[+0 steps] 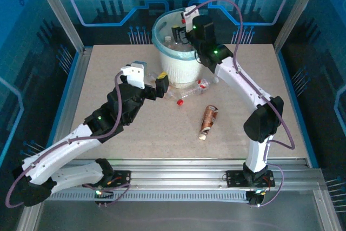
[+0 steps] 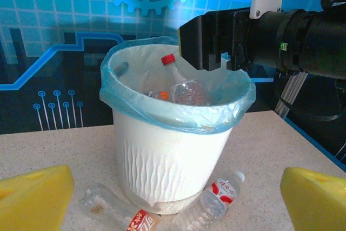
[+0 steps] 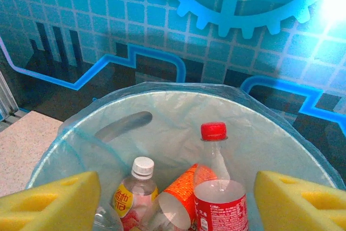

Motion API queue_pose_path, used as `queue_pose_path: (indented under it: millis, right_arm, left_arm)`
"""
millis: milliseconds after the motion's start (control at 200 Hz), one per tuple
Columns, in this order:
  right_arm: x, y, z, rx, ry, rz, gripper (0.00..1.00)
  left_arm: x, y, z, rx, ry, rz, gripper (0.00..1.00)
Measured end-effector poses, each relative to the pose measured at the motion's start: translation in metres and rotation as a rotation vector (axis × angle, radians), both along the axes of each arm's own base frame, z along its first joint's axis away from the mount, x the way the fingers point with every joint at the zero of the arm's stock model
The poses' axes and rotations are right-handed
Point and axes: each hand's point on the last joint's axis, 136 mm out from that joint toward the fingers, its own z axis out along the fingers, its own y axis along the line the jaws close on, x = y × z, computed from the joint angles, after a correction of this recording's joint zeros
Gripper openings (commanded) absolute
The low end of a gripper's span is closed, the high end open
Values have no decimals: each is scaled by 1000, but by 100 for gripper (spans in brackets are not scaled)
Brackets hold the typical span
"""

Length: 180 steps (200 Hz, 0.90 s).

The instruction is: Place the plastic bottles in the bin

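The bin [image 1: 181, 68], white and ribbed with a light-blue bag, stands at the table's back centre. My right gripper [image 1: 183, 30] hangs open over its mouth. In the right wrist view its yellow pads [image 3: 48, 204] stand wide apart above several plastic bottles in the bin: a red-capped one [image 3: 219, 198], a white-capped one [image 3: 135, 193] and an orange-labelled one [image 3: 181, 198]. My left gripper [image 1: 162, 86] is open, held high by the bin's front left. Below and ahead of it, two clear bottles [image 2: 116, 215] [image 2: 216, 201] lie against the bin's base [image 2: 173, 166]. A brown-labelled bottle [image 1: 208, 120] lies further forward.
Two clear bottles, one with a red cap [image 1: 186, 96] [image 1: 204, 84], lie right in front of the bin. The right arm [image 1: 243, 85] arches over the table's right half. Aluminium posts and blue walls close in the table at the sides and back.
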Motion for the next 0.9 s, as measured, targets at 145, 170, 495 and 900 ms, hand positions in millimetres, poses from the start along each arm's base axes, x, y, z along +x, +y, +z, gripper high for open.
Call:
queue_pose_path:
  millis: [145, 170, 495, 900]
  right_arm:
    - [1, -8, -10, 7, 56, -5, 55]
    - [1, -8, -11, 13, 67, -2, 53]
    - [-11, 4, -62, -22, 235, 93, 49]
    - [24, 2, -92, -20, 355, 77, 56]
  left_arm:
    - [1, 1, 0, -1, 1, 4, 99]
    - [1, 1, 0, -1, 1, 5, 99]
    - [1, 3, -2, 5, 8, 8, 99]
    - [3, 5, -4, -14, 21, 13, 99]
